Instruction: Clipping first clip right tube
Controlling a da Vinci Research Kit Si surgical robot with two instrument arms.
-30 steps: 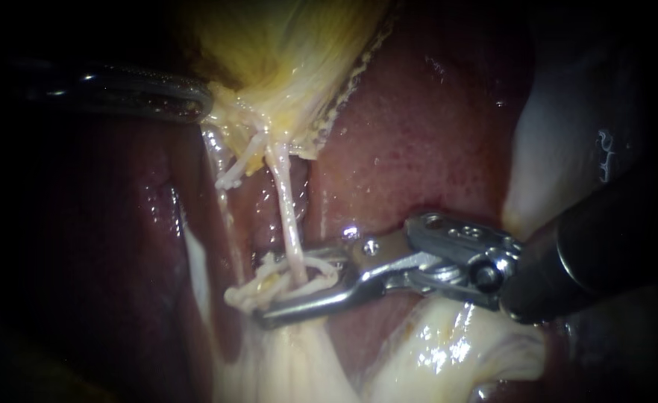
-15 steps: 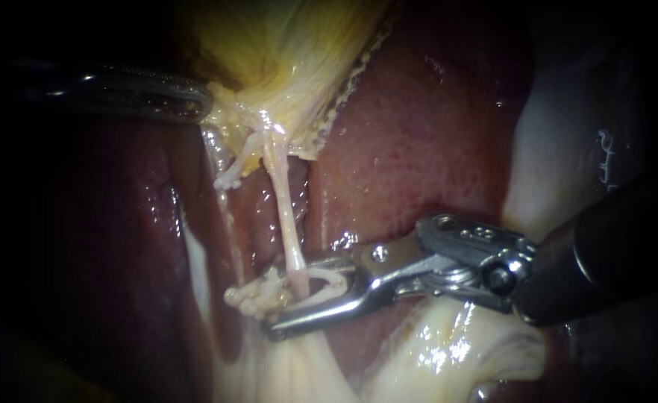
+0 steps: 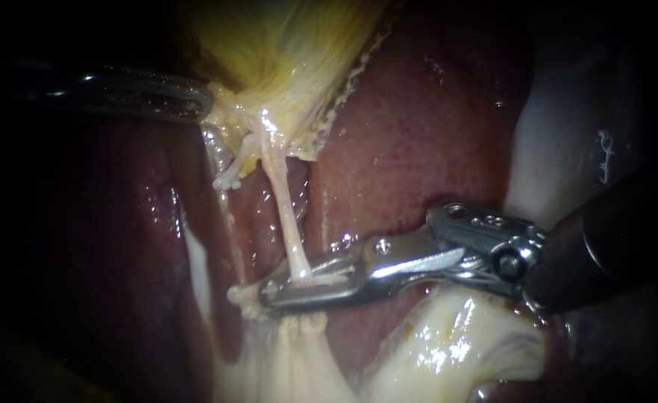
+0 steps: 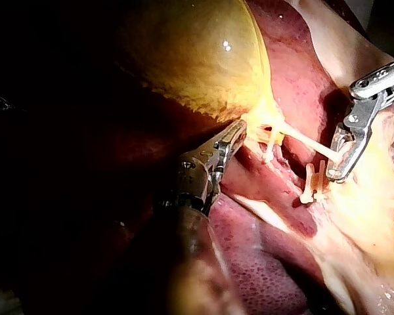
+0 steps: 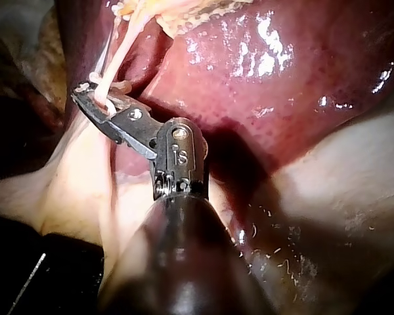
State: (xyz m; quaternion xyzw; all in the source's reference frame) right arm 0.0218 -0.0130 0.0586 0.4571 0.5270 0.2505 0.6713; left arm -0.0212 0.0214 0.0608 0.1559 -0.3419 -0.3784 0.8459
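the right instrument (image 3: 271, 289) had its jaws still open around the right tube (image 3: 287, 224), low down, just above where it ran into the pale tissue, which looked a sound spot for clipping. up top, the left instrument (image 3: 204, 104) looked clamped on the edge of the gallbladder (image 3: 284, 52), holding it up off the liver (image 3: 418, 134). that pull seemed to be why the tube stood taut and clear for the bite.
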